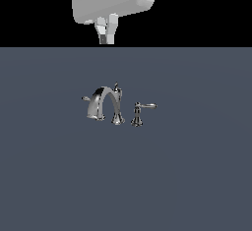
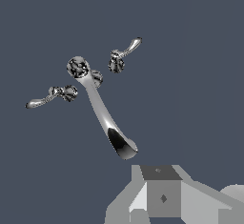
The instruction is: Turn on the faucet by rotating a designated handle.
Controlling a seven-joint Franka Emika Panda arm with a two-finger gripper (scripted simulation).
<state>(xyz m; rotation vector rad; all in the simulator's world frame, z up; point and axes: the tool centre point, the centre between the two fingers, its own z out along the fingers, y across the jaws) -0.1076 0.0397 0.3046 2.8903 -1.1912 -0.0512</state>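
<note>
The chrome faucet [image 1: 106, 104] stands mid-floor with its arched spout [image 2: 107, 118] and pointed finial [image 1: 116, 85]. The handle [image 1: 147, 106], a slim lever on its own flared post [image 1: 136, 119], is at the faucet's side toward the exterior view's right. It also shows in the wrist view [image 2: 128, 47]. The short stubby lever [image 1: 86, 99] pokes out on the other side, partly hidden by the spout; the wrist view shows it too [image 2: 43, 101]. My gripper [image 1: 107, 31] hangs high above the faucet, fingers together and empty, touching nothing. It also shows in the wrist view [image 2: 162, 192].
The faucet stands on a flat dark grey floor [image 1: 197, 176]. Above the floor's far edge the background is black.
</note>
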